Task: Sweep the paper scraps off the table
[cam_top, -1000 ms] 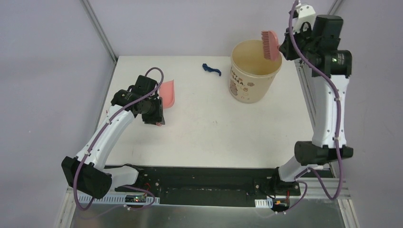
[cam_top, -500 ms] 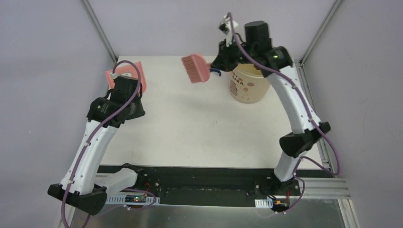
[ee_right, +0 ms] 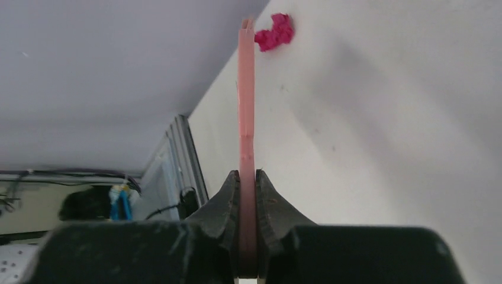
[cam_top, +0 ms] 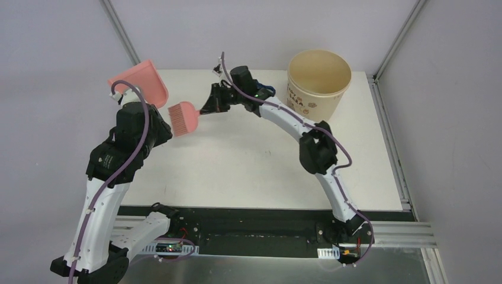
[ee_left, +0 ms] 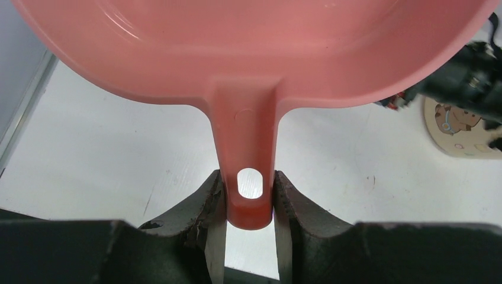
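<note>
Left gripper [ee_left: 248, 201]: clamped on the handle of the pink dustpan [ee_left: 254, 53], one finger on each side of the hanging hole. The pan is held tilted, raised over the far left corner of the table [cam_top: 248, 160].

Right gripper [ee_right: 247, 183]: closed tight on the thin handle of the pink hand brush [cam_top: 184, 118], with no gap between fingers and plastic. The arm stretches across to the far left, and the bristle head sits just right of the dustpan in the overhead view.

Paper scraps: a magenta scrap [ee_right: 275, 32] lies on the white tabletop just beside the brush's far end, seen from the right wrist camera. Whether the two touch cannot be told. A blue scrap [cam_top: 267, 90] peeks out behind the right arm near the far edge, just left of the bucket [cam_top: 318, 83].

Bucket: cream-coloured, upright, with a cartoon print on its side. It stands at the far right corner, well apart from brush and dustpan.

Table: white, faintly scuffed, with a black strip along the near edge where both arm bases are bolted.
</note>
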